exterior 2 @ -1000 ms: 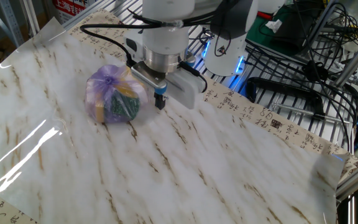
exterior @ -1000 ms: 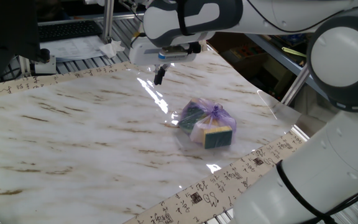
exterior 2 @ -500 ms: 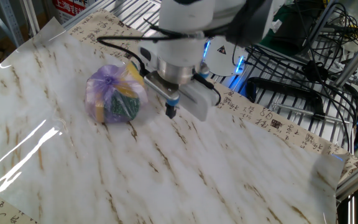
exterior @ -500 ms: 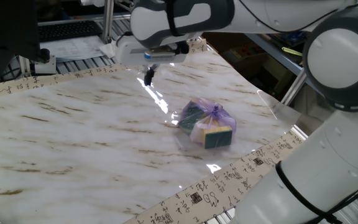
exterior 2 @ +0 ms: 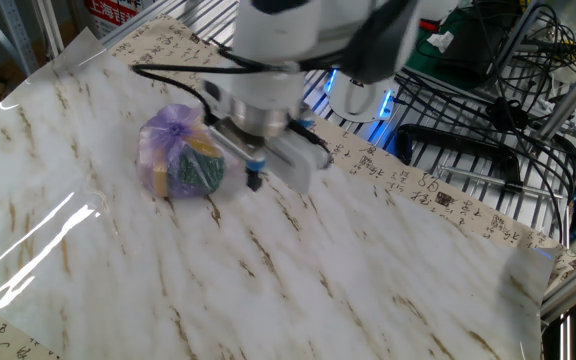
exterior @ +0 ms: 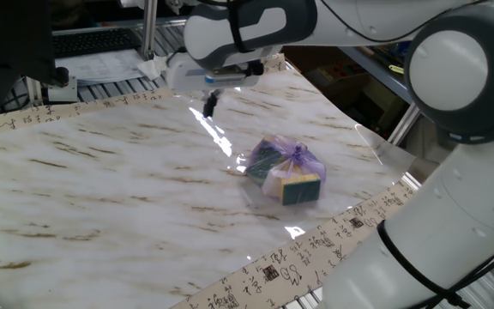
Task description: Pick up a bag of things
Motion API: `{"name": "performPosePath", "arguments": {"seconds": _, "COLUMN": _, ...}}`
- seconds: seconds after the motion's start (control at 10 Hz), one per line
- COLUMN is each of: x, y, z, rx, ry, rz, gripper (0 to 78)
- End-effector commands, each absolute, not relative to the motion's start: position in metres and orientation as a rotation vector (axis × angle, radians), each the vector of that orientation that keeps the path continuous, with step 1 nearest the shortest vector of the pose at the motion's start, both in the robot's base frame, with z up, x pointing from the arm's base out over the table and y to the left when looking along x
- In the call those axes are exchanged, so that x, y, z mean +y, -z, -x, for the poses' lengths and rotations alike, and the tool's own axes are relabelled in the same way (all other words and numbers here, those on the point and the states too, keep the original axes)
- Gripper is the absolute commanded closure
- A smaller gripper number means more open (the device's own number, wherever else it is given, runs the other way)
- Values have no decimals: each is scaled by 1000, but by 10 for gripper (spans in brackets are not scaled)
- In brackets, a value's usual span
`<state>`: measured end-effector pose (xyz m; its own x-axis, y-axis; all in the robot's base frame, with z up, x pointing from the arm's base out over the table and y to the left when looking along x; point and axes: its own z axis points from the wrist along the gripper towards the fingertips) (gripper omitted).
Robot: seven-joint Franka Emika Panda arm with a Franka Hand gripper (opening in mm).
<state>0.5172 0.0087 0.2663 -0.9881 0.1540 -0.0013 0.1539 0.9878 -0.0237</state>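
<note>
The bag of things (exterior: 286,172) is a small purple-tinted plastic bag, knotted on top, with green-and-yellow sponge blocks showing through. It lies on the marble-patterned table (exterior: 101,189), near its right edge. It also shows in the other fixed view (exterior 2: 183,152) at the left. My gripper (exterior: 210,105) hangs well above the table behind the bag and apart from it; in the other fixed view the gripper (exterior 2: 253,180) is just right of the bag. Its fingers look closed together with nothing between them.
A patterned paper strip (exterior: 298,249) borders the table edge. A keyboard (exterior: 93,41) and papers lie beyond the far edge. A wire rack with black cables (exterior 2: 468,130) stands behind the table. My white arm (exterior: 453,77) reaches over the right side.
The gripper swung sideways away from the bag, then came partway back toward it, staying well above the table. The bag has not moved.
</note>
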Motion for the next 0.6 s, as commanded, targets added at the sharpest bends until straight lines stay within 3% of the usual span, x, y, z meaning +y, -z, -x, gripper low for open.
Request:
{"name": "performPosePath", "arguments": {"seconds": 0.1, "x": -25, "y": -263, "z": -524, "rx": -3153, "ry": -34, "rz": 174, "gripper": 776}}
{"name": "performPosePath", "arguments": {"seconds": 0.6, "x": -25, "y": -263, "z": -524, "rx": -3147, "ry": -32, "rz": 213, "gripper": 776}}
